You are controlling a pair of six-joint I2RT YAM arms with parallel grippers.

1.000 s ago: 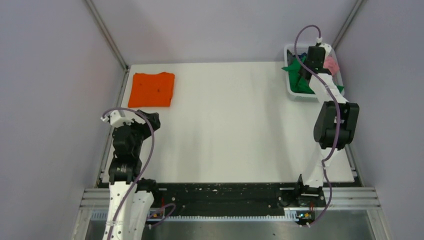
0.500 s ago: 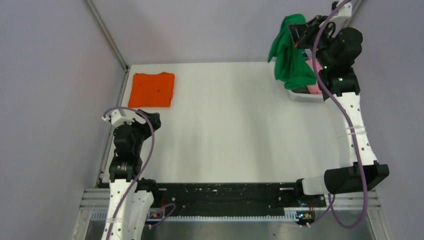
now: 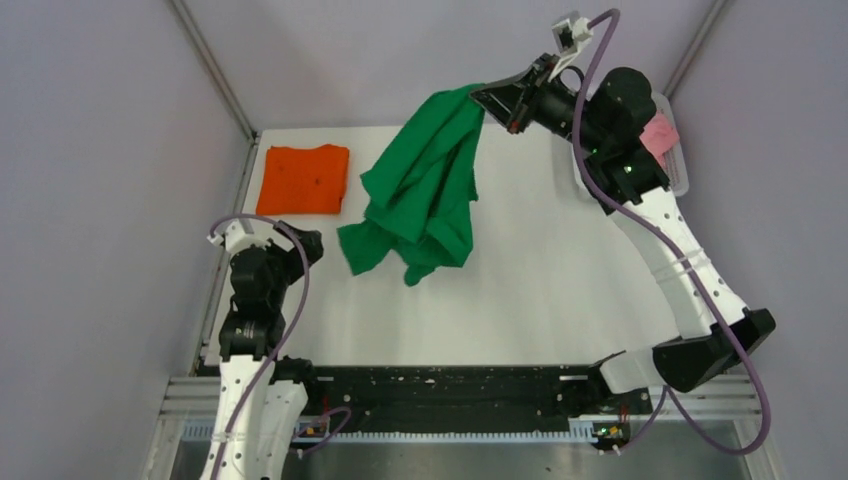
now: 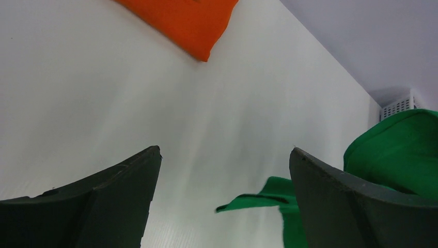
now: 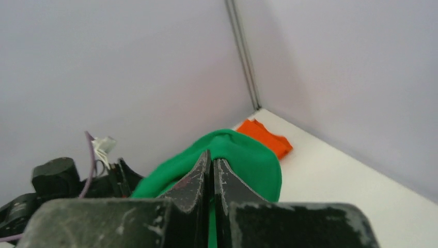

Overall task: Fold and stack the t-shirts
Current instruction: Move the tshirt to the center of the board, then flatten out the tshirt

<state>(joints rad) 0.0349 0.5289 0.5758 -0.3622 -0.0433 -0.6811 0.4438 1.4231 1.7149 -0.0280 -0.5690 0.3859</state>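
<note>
While the right arm (image 3: 670, 250) reached out over the far part of the bench (image 3: 560, 290), its jaws were fully closed on a bunched fold at the top of the green t-shirt (image 3: 420, 190). The garment hung from that grip in loose, crumpled folds, spreading down and to the left over the middle of the bench. Whether its lowest edge touched the surface could not be determined. The orange t-shirt (image 3: 303, 179) lay folded into a flat rectangle at the far left corner of the bench, apart from the green one. The left arm (image 3: 255, 300) stood near the left edge, on the near side of the orange t-shirt, its jaws spread wide and holding nothing. A white basket (image 3: 683, 172) sat at the far right corner with a pink cloth (image 3: 661, 131) in it.
</note>
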